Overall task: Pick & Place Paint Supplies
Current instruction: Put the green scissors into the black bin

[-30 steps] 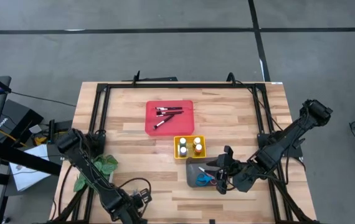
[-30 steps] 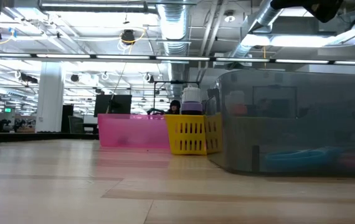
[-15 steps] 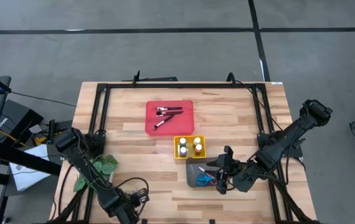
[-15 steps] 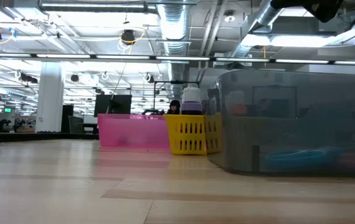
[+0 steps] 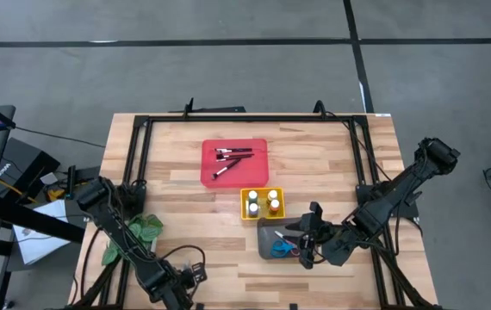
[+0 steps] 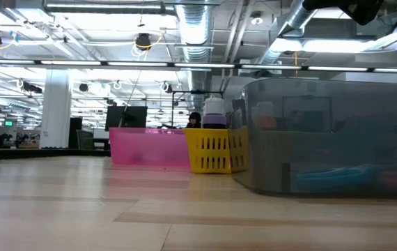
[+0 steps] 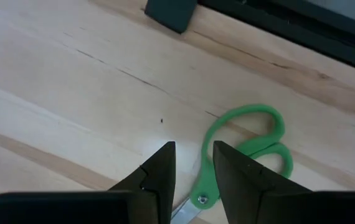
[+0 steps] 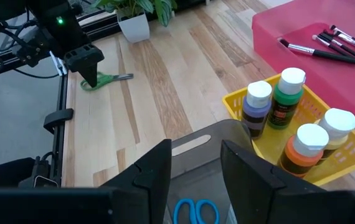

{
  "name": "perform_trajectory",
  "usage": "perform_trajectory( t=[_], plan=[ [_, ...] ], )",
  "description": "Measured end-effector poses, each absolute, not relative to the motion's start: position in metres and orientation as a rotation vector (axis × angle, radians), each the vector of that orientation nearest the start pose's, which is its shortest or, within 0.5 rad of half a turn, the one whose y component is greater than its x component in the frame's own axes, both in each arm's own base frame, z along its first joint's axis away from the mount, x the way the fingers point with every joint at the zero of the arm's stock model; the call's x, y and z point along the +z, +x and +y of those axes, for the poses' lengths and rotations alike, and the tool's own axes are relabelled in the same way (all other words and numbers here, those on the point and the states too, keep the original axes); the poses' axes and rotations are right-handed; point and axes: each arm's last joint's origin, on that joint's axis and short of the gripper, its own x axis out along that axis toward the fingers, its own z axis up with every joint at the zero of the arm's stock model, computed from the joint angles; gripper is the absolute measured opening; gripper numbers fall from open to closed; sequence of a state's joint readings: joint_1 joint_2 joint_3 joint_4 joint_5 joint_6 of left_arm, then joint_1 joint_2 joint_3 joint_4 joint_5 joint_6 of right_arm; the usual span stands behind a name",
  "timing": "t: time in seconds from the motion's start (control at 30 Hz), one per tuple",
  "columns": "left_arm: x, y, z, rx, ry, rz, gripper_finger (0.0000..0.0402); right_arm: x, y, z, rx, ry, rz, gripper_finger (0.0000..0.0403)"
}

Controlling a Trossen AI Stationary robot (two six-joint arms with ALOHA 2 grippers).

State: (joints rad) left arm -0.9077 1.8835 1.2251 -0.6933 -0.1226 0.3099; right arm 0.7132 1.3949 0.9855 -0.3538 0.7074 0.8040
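Hovering at lower left of the high view, the left gripper [image 7: 193,163], fingers slightly apart and empty, needed to descend squarely astride the green scissors [image 7: 246,152] lying flat on the desk [image 7: 71,93] just beyond its tips.

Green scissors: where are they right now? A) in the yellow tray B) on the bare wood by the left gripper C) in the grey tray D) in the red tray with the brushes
B: the green scissors lie flat on the wooden table just ahead of the left gripper, whose fingers are open and not on them.
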Motion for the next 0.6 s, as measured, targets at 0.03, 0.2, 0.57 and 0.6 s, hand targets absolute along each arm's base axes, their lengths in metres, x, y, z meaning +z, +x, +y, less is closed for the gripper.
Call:
perform_trajectory(
  t=[0.03,0.2,0.57,0.6],
  plan=[
    [0.158,0.22,-0.276,-0.856,0.937,1.107,0.0102,0.259,0.23,0.174,-0.22,0.284,0.531,0.0134],
    [0.151,0.22,-0.275,-0.857,0.922,1.079,0.0102,0.259,0.23,0.174,-0.22,0.284,0.531,0.0134],
    [0.146,0.218,-0.273,-0.857,0.923,1.087,0.0102,0.259,0.23,0.174,-0.219,0.284,0.532,0.0134],
    [0.146,0.218,-0.273,-0.856,0.92,1.089,0.0102,0.259,0.23,0.174,-0.219,0.284,0.532,0.0134]
  ],
)
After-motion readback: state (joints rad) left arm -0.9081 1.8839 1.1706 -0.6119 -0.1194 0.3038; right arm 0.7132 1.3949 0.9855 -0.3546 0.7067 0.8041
